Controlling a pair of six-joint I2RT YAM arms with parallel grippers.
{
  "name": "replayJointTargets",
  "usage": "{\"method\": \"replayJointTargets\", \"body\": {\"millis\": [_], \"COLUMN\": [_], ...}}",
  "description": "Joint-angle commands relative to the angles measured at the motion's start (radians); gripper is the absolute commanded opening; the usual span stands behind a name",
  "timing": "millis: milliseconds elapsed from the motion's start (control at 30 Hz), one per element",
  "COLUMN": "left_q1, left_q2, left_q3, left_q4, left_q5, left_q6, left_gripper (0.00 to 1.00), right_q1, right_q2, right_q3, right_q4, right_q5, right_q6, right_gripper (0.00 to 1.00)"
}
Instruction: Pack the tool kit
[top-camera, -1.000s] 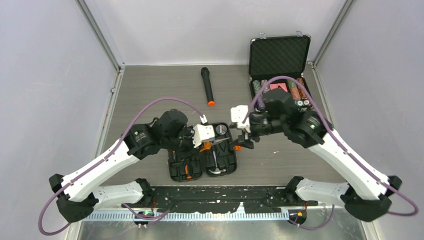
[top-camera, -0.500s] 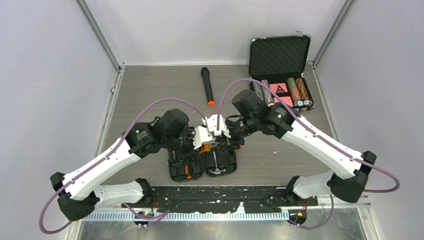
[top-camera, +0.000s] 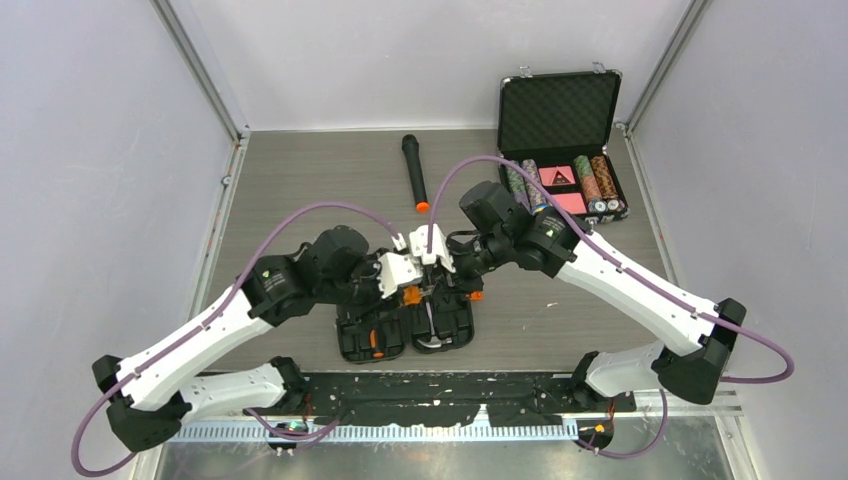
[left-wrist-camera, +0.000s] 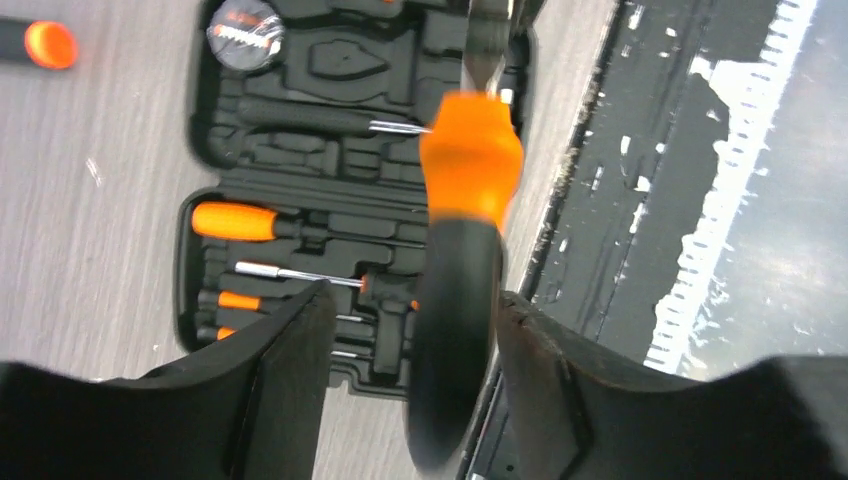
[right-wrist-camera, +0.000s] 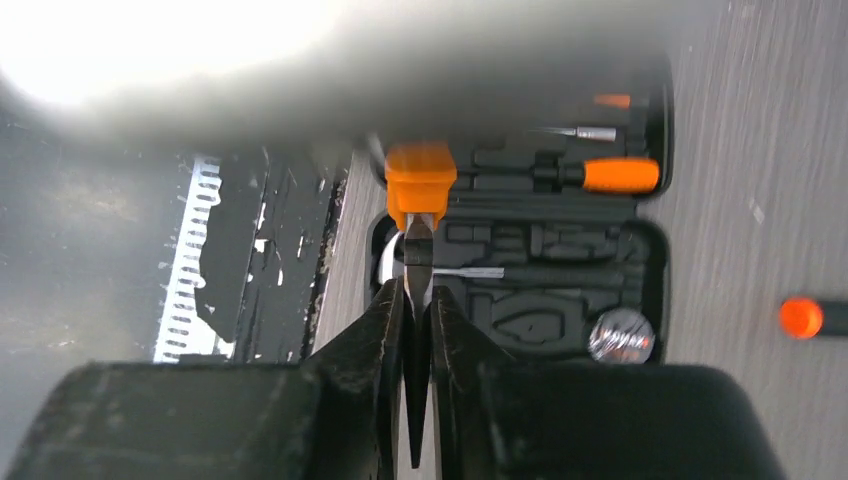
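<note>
The orange-and-black tool (left-wrist-camera: 462, 250) is blurry, and its shape is hard to tell. Both arms reach in and meet above the open tool kit (top-camera: 440, 325) on the worktop (top-camera: 300, 180). The right end effector (right-wrist-camera: 417, 295) pinches the tool's metal end. The left end effector (left-wrist-camera: 412, 300) is spread around its handle.

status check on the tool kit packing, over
Right gripper shut on metal tip of orange-black tool. Left gripper open around its handle. Below, tool kit case open, partly filled. Nothing blocking.

White arms (top-camera: 200, 330) with black joints (top-camera: 285, 280), purple cables (top-camera: 330, 207), black-fingered left hand (left-wrist-camera: 412, 298) and right hand (right-wrist-camera: 417, 295).
</note>
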Motion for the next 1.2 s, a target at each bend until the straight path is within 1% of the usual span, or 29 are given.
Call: {"method": "replayJointTargets", "body": {"millis": [0,33,67,100,133,167,233,267,300,333,367,400,433,467,500,533,567,633,667,733,833,900,1033,1167], "left_q1": [0.010,0.018,0.026,0.035,0.045,0.051,0.056,0.057,0.057,0.057,0.058,0.058,0.058,0.058,0.058,0.058,0.058,0.058,0.058,0.058,0.058,0.060,0.063,0.065], "left_q2": [-0.113,-0.143,-0.168,-0.188,-0.213,-0.235,-0.278,-0.297,-0.313,-0.328,-0.341,-0.355,-0.371,-0.385,-0.403,-0.420,-0.443,-0.476,-0.494,-0.534,-0.594,-0.629,-0.674,-0.706], "left_q3": [-0.023,-0.037,-0.049,-0.062,-0.074,-0.089,-0.120,-0.136,-0.151,-0.164,-0.176,-0.188,-0.198,-0.212,-0.226,-0.242,-0.256,-0.279,-0.293,-0.328,-0.385,-0.415,-0.441,-0.466], "left_q4": [0.118,0.136,0.160,0.194,0.217,0.239,0.282,0.298,0.310,0.317,0.321,0.321,0.321,0.322,0.328,0.336,0.342,0.350,0.359,0.393,0.457,0.489,0.500,0.513], "left_q5": [-0.160,-0.196,-0.234,-0.273,-0.309,-0.342,-0.424,-0.460,-0.498,-0.538,-0.571,-0.613,-0.641,-0.678,-0.716,-0.755,-0.794,-0.869,-0.907,-0.982,-1.067,-1.095,-1.130,-1.142], "left_q6": [-0.001,-0.014,-0.029,-0.047,-0.069,-0.092,-0.153,-0.182,-0.215,-0.237,-0.285,-0.311,-0.328,-0.339,-0.340,-0.337,-0.332,-0.321,-0.317,-0.309,-0.304,-0.299,-0.273,-0.261], "left_gripper": [0.73,0.83,0.88,0.92,0.94,0.95,0.96,0.97,0.98,0.99,0.99,0.99,0.99,0.99,0.99,0.99,0.99,1.00,1.00,1.00,1.00,1.00,1.00,1.00], "right_q1": [-0.065,-0.088,-0.103,-0.129,-0.139,-0.156,-0.165,-0.168,-0.167,-0.168,-0.169,-0.167,-0.163,-0.151,-0.140,-0.112,-0.095,-0.049,-0.028,-0.004,0.033,0.075,0.130,0.150], "right_q2": [-0.056,-0.068,-0.097,-0.113,-0.150,-0.187,-0.242,-0.259,-0.293,-0.311,-0.347,-0.367,-0.413,-0.436,-0.474,-0.488,-0.504,-0.505,-0.501,-0.480,-0.440,-0.409,-0.374,-0.349], "right_q3": [-0.075,-0.122,-0.150,-0.210,-0.238,-0.294,-0.368,-0.390,-0.437,-0.463,-0.514,-0.543,-0.612,-0.650,-0.722,-0.771,-0.785,-0.812,-0.821,-0.841,-0.859,-0.864,-0.902,-0.939], "right_q4": [0.071,0.127,0.160,0.228,0.260,0.319,0.394,0.413,0.447,0.465,0.508,0.562,0.602,0.696,0.743,0.798,0.809,0.832,0.846,0.880,0.922,0.933,0.939,0.941], "right_q5": [0.052,0.061,0.078,0.091,0.125,0.148,0.273,0.307,0.366,0.395,0.442,0.460,0.491,0.503,0.542,0.573,0.653,0.746,0.766,0.810,0.838,0.865,0.939,0.973], "right_q6": [0.234,0.276,0.363,0.411,0.510,0.556,0.778,0.832,0.950,1.010,1.146,1.216,1.356,1.420,1.540,1.591,1.674,1.751,1.775,1.880,1.977,2.031,2.159,2.239], "right_gripper": [0.05,0.05,0.05,0.05,0.05,0.06,0.06,0.05,0.05,0.05,0.05,0.05,0.05,0.05,0.05,0.05,0.05,0.05,0.05,0.05,0.05,0.05,0.05,0.05]}}
